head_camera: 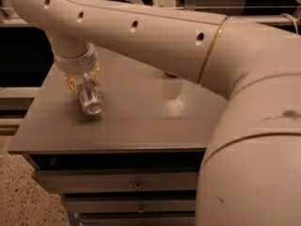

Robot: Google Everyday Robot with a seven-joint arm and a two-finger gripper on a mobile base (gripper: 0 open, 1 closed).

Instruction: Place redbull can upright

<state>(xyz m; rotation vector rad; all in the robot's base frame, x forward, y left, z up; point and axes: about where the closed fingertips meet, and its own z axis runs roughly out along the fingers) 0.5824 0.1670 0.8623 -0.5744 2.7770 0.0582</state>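
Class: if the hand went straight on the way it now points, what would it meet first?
Probably the grey tabletop: the hand, above the table's left part, points down and holds the redbull can, whose end would touch first. Depth is unclear.

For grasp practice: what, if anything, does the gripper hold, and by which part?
The gripper, over the grey tabletop's left side, holds the slim silver aluminium redbull can by its far end.

Close, high, downward; claw [83, 81] upper left
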